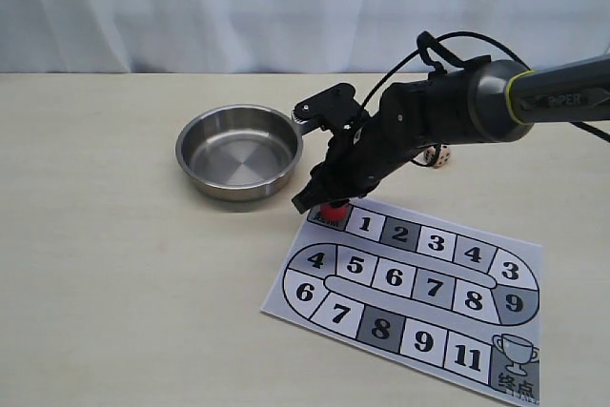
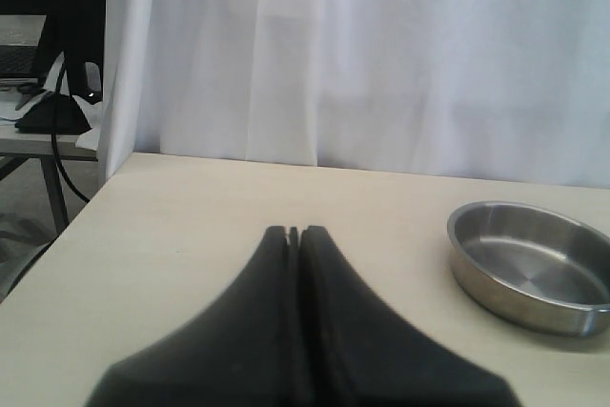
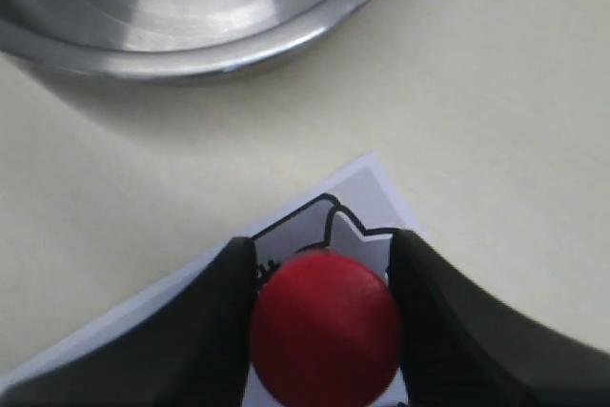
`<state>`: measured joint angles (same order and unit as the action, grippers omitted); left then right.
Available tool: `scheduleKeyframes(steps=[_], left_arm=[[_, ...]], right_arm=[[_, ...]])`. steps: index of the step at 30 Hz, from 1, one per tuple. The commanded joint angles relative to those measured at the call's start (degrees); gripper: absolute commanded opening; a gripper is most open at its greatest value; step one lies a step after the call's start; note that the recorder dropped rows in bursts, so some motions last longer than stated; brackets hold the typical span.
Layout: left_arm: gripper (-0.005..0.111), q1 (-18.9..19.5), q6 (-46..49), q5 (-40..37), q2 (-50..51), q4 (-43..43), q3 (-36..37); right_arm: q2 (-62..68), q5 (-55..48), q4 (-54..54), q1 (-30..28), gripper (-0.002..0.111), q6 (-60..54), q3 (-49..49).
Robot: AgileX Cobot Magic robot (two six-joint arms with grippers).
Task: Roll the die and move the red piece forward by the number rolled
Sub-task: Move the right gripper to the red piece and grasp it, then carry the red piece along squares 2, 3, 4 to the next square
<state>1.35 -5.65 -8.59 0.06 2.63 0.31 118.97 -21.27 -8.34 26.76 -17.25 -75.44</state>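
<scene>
The red piece [image 1: 334, 210] stands upright on the start square at the far-left corner of the numbered paper board [image 1: 434, 286]. My right gripper [image 1: 329, 203] reaches down over it. In the right wrist view its two black fingers press both sides of the red piece [image 3: 326, 326], so the right gripper [image 3: 324, 243] is shut on it. The die [image 1: 438, 156] lies on the table behind the right arm, off the board, partly hidden by the arm. My left gripper [image 2: 294, 232] is shut and empty above bare table; the exterior view does not show it.
A steel bowl [image 1: 233, 188] sits empty on the table just left of the board's start corner, close to the right gripper, and its rim shows in both wrist views [image 2: 467, 264] [image 3: 238, 50]. A white curtain hangs behind the table.
</scene>
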Motion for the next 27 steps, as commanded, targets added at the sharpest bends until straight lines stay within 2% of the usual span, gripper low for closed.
scheduleKeyframes(steps=[1, 6, 10, 19, 27], left_arm=[[0.000, 0.0, -0.1, 0.4, -0.1, -0.1, -0.3], [0.000, 0.0, -0.1, 0.4, -0.1, -0.1, -0.3], [0.000, 0.0, -0.1, 0.4, -0.1, -0.1, -0.3], [0.000, 0.0, -0.1, 0.4, -0.1, -0.1, -0.3], [0.000, 0.0, -0.1, 0.4, -0.1, -0.1, -0.3]], right_arm=[[-3.9, 0.7, 0.2, -0.7, 0.004, 2.3, 0.2], [-6.7, -6.9, 0.3, -4.3, 0.004, 2.8, 0.3], [-6.9, -7.7, 0.3, -4.9, 0.004, 1.7, 1.7], [-6.8, 9.2, -0.2, -4.6, 0.004, 1.4, 12.5], [-6.8, 7.5, -0.2, -4.6, 0.004, 1.6, 12.6]])
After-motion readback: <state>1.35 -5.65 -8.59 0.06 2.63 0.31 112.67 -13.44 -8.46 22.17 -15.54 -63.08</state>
